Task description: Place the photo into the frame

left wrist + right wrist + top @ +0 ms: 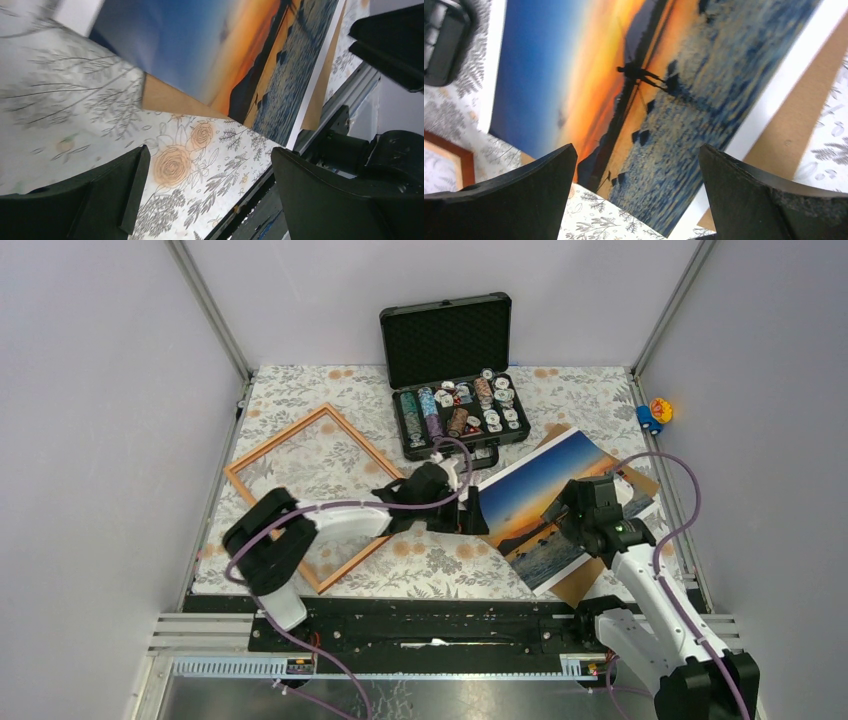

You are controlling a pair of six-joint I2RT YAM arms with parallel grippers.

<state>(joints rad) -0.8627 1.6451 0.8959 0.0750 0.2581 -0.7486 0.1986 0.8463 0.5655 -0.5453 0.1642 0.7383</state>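
From above you see the photo lying picture-side up on a brown board at the right of the flowered worktop. It lies apart from the wooden frame, which is flat on the left (an open black case of chips sits behind both). Your left end effector hovers just beside the photo's left edge and your right end effector over its near half, both with jaws spread wide and holding nothing. Only the wrist views show the silhouettes clearly, and the right wrist alone catches a corner of the frame.
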